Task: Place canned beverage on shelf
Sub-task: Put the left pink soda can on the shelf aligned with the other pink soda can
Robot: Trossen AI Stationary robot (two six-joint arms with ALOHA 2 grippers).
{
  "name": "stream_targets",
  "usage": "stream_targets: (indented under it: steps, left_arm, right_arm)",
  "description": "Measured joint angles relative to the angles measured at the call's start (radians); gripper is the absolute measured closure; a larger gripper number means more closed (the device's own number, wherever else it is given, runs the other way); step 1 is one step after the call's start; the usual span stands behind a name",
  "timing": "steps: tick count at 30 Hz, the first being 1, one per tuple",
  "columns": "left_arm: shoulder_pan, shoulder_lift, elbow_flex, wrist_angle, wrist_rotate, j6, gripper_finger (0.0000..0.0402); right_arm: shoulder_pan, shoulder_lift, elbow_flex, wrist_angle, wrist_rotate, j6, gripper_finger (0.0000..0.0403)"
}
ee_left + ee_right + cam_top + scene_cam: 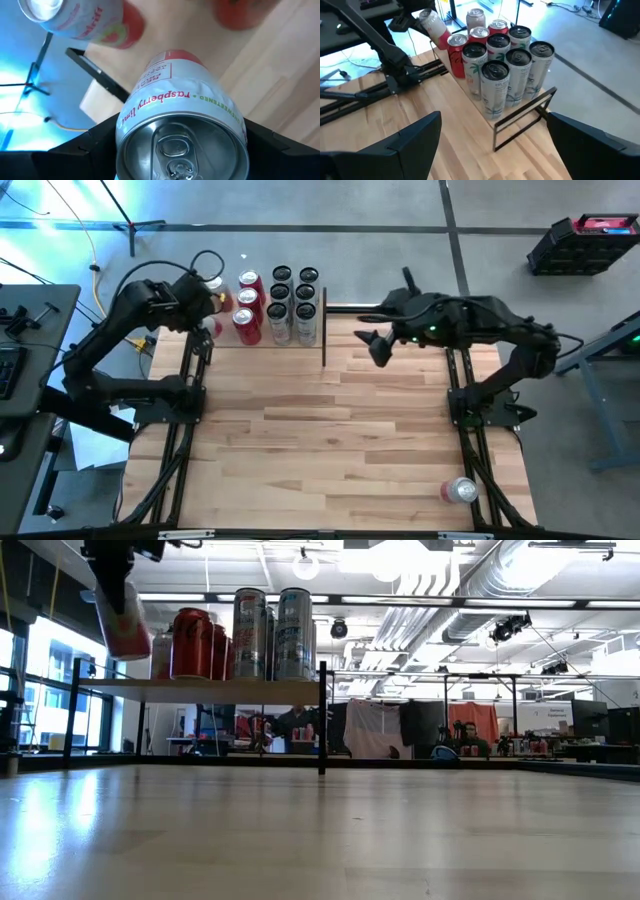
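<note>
A lone can [460, 491] lies on the table [330, 440] near its front right corner. Farther back, the right gripper [377, 346] hovers with fingers spread wide and empty, facing the shelf [322, 328] at the far edge. The left gripper [208, 302], arm bent, is clamped on a tilted raspberry can [182, 125] at the shelf's left end, beside the cans [505, 65] standing there.
</note>
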Motion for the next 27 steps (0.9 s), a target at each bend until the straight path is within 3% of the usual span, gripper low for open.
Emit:
stream_targets:
  steps: [7, 27]
  left_arm:
    - [0.087, 0.022, -0.029, -0.001, 0.043, 0.099, 0.0114]
    - [0.151, 0.122, -0.029, 0.038, 0.055, 0.115, 0.0112]
  right_arm:
    - [0.0, 0.066, 0.0, 0.092, 0.003, 0.013, 0.0054]
    - [0.025, 0.083, 0.0, 0.178, 0.0, -0.016, 0.0054]
